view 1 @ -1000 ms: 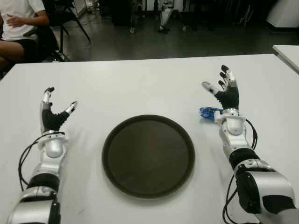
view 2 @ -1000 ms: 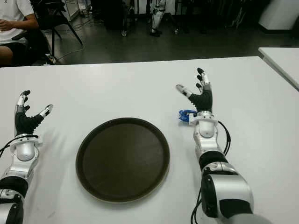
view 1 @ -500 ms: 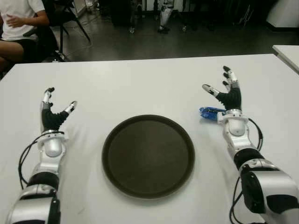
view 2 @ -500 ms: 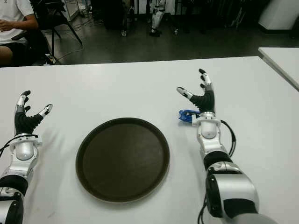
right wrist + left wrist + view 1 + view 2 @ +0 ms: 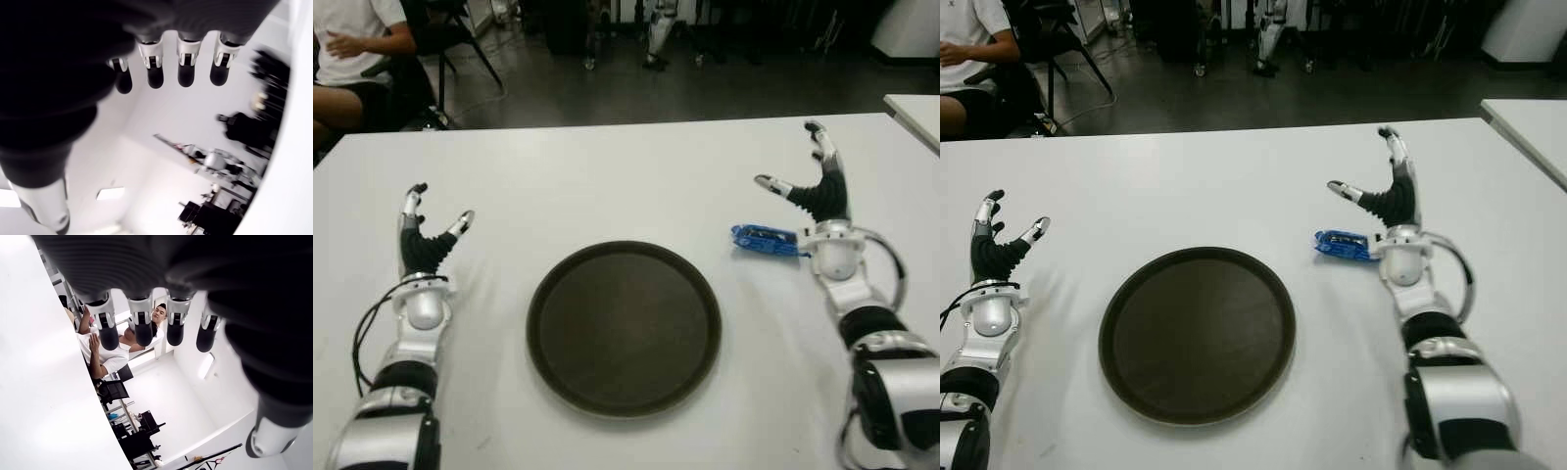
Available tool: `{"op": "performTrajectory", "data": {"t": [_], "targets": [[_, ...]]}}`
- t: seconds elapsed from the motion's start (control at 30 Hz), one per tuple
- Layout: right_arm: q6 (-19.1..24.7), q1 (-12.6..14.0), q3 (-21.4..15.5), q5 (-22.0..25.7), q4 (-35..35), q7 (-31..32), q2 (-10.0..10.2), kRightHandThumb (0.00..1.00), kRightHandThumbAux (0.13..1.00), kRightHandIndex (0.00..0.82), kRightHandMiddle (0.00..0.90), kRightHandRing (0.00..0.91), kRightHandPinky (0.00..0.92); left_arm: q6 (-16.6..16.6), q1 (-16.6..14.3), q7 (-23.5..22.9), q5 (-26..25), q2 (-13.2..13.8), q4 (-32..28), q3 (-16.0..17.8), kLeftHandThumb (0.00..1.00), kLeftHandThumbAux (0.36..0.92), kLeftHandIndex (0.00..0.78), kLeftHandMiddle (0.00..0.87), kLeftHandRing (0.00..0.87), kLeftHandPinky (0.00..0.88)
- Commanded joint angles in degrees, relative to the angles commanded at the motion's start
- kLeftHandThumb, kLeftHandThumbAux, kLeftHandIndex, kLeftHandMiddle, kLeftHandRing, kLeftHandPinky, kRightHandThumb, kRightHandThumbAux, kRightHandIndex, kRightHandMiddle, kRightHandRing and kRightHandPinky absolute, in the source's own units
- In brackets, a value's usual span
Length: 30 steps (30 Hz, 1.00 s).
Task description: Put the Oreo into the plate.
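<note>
Nearest you, the dark round plate [image 5: 624, 326] sits empty on the white table [image 5: 607, 186]. Your left hand [image 5: 423, 240] shows left of it, fingers spread, holding nothing. The blue Oreo pack [image 5: 765, 238] lies just beside your right hand [image 5: 815, 191], likewise spread and empty. Beyond, a seated person [image 5: 352, 49] and dark floor [image 5: 656, 93].

Even overhead light; flat white desk [image 5: 626, 176] bright, mild glare. Soft shadows beside the round dark brown plate [image 5: 625, 326]. Room behind dim. Wrist views: black ribbed right hand [image 5: 168, 68] blurred; background smeared, ceiling lights blown out.
</note>
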Motion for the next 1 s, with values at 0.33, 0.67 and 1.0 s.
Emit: {"op": "performTrajectory", "data": {"t": [0.33, 0.67, 1.0], "targets": [[17.0, 2.1, 6.2, -7.8, -9.6, 4.8, -4.6, 0.054, 0.619, 0.000, 0.000, 0.000, 0.006, -0.3, 0.0, -0.4, 0.5, 0.2, -0.1, -0.6, 0.000, 0.649, 0.013, 0.010, 0.001, 0.000], [25.6, 4.4, 7.4, -8.3, -17.7, 10.0, -5.5, 0.084, 0.578, 0.000, 0.000, 0.000, 0.004, -0.8, 0.3, -0.5, 0.6, 0.2, -0.5, -0.6, 0.000, 0.672, 0.025, 0.028, 0.014, 0.002], [27.7, 5.0, 7.7, -8.0, -20.1, 11.5, -5.6, 0.122, 0.582, 0.000, 0.000, 0.000, 0.018, -1.5, 0.4, -1.9, -0.6, -0.1, -0.8, -0.2, 0.000, 0.684, 0.033, 0.023, 0.009, 0.000]]}}
